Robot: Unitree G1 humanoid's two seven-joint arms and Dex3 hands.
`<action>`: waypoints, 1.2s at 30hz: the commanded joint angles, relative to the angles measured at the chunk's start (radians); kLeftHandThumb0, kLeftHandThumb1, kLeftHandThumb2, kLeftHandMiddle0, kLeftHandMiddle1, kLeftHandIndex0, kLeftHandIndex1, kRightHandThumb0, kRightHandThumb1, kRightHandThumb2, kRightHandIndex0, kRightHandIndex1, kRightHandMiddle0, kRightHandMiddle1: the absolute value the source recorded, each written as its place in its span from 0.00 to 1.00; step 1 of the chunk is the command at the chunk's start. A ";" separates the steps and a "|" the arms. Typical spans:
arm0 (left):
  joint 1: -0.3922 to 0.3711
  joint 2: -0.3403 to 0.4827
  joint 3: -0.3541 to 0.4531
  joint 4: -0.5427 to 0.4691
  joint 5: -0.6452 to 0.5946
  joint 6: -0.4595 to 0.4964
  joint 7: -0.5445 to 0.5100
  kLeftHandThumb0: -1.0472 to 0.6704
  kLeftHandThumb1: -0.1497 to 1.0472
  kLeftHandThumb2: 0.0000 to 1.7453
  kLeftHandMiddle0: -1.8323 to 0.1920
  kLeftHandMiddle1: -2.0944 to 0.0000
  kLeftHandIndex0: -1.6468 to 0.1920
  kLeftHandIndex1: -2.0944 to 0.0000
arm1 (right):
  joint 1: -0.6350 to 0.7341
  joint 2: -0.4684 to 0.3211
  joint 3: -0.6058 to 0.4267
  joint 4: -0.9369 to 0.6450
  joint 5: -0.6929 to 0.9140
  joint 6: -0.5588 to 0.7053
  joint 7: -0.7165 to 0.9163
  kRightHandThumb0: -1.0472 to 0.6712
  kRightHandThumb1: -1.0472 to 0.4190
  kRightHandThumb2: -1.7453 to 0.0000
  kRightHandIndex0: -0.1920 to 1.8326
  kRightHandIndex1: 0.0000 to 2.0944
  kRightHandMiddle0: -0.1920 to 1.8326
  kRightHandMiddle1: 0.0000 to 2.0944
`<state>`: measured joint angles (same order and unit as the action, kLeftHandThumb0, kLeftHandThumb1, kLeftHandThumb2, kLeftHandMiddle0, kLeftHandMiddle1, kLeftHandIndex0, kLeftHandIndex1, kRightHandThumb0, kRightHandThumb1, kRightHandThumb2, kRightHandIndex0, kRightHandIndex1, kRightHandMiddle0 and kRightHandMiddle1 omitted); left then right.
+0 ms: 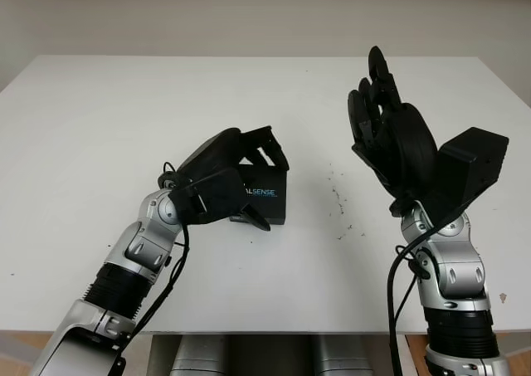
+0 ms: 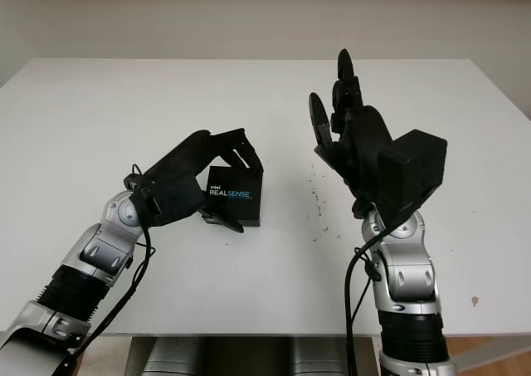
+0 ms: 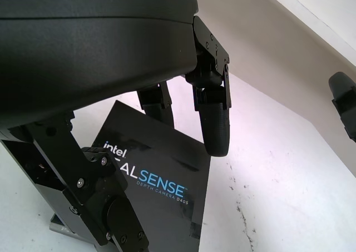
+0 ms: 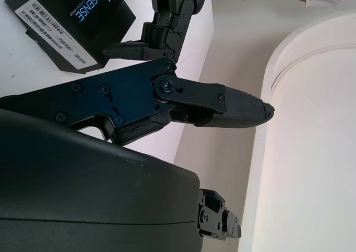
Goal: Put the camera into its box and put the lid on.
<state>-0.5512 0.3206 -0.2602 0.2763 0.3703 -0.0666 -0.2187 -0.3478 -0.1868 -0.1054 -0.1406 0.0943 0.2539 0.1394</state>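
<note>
Flat, square black box [image 2: 233, 196], matte card with white and blue lettering, lying near the middle of the white table [image 1: 99, 119]. Left hand [image 1: 236, 177] arched over the box, fingers [image 3: 214, 124] curled above its lid, grip on it not clear. Right hand [image 2: 353, 135] raised off the table, open, holding nothing. Dark specks [image 1: 340, 206] just right of the box. Pale wall [image 1: 265, 15] beyond the far edge.

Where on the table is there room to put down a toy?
The white table is bare left of and beyond the RealSense box. It's crowded around the box, under the left hand. The open right hand is raised beside some dark specks.
</note>
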 commanded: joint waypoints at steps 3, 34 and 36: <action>0.010 0.020 0.019 -0.001 0.007 -0.001 0.006 0.60 0.91 0.03 0.72 0.32 0.72 0.31 | -0.004 -0.005 -0.002 -0.020 0.008 0.008 0.002 0.20 0.00 0.68 0.00 0.00 0.01 0.01; -0.015 0.041 0.043 -0.060 0.106 -0.222 0.152 0.56 0.93 0.03 0.69 0.37 0.70 0.39 | 0.001 -0.020 0.005 -0.032 -0.005 0.006 0.025 0.20 0.00 0.67 0.00 0.01 0.01 0.02; -0.015 0.038 0.045 -0.053 0.102 -0.225 0.156 0.57 0.92 0.03 0.69 0.37 0.69 0.39 | 0.002 -0.022 0.004 -0.031 -0.002 0.006 0.029 0.20 0.00 0.68 0.00 0.01 0.00 0.02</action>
<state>-0.5513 0.3606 -0.2299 0.2309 0.4797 -0.2910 -0.0675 -0.3477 -0.2020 -0.0999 -0.1535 0.0862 0.2641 0.1650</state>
